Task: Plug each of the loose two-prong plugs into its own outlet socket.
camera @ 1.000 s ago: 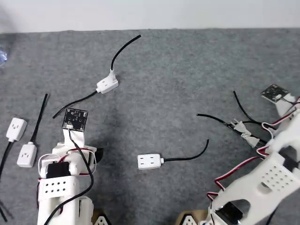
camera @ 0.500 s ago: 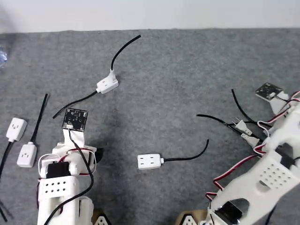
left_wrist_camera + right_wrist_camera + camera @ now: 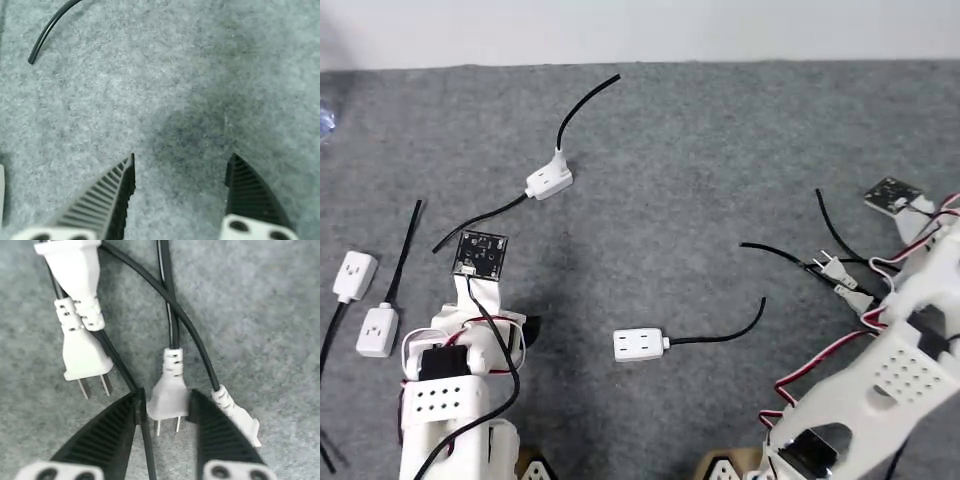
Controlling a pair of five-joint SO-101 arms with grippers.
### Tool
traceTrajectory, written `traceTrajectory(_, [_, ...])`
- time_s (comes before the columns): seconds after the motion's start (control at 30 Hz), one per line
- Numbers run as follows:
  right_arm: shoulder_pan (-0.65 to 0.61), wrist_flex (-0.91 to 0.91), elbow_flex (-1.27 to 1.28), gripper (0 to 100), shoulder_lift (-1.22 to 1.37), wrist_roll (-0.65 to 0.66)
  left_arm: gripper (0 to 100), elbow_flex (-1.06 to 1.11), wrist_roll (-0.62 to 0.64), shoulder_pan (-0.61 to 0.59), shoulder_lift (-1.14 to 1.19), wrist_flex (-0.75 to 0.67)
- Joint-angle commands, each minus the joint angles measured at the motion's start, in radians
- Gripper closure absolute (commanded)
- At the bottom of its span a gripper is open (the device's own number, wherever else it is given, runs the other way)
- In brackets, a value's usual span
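Right gripper (image 3: pixel 166 396) is open around the middle plug (image 3: pixel 170 387) of 3, at 3 o'clock on the mat (image 3: pixel 720 180) in the high view, with a neighbour's cord (image 3: pixel 150 287) crossing its own; once gripped, lift straight and slowly so the 2 adjacent plugs (image 3: pixel 82 352) are not dragged. Nearest outlet socket (image 3: pixel 640 344) lies toward 8 o'clock of that cluster: align prongs with slots before pushing. Left gripper (image 3: pixel 180 170), farther at 7 o'clock, hangs jaws apart above bare mat.

Robotics lab bench, shown by grey felt mat (image 3: pixel 720 150)
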Motion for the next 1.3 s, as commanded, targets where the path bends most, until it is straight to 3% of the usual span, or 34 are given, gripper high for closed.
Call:
traceTrajectory(0.0, [-0.013, -0.004, -0.043, 82.4, -0.022, 0.009, 73, -0.008, 0.011, 0.008, -0.012, -0.015])
traceTrajectory(0.37, [-0.042, -0.036, -0.041, 86.8, 0.05, 0.009, 73, -0.008, 0.011, 0.008, -0.012, -0.015])
traceTrajectory(0.47, [-0.047, -0.036, -0.048, 98.3, 0.038, 0.003, 73, -0.008, 0.011, 0.008, -0.012, -0.015])
traceTrajectory(0.77, [-0.125, 0.163, -0.048, 99.1, -0.354, -0.166, 73, -0.008, 0.011, 0.008, -0.012, -0.015])
traceTrajectory(0.9, [-0.242, 0.312, -0.04, 99.1, -0.53, -0.413, 73, -0.001, 0.011, 0.008, -0.012, -0.017])
traceTrajectory(1.03, [-0.386, 0.404, 0.018, 99.1, -0.581, -0.875, 73, 0.005, 0.011, 0.008, -0.014, -0.018])
traceTrajectory(1.17, [-0.538, 0.366, 0.138, 99.0, -0.581, -1.278, 73, 0.005, 0.011, 0.008, -0.014, -0.018])
traceTrajectory(1.27, [-0.657, 0.357, 0.218, 99.0, -0.59, -1.421, 73, 0.005, 0.011, 0.008, -0.014, -0.018])
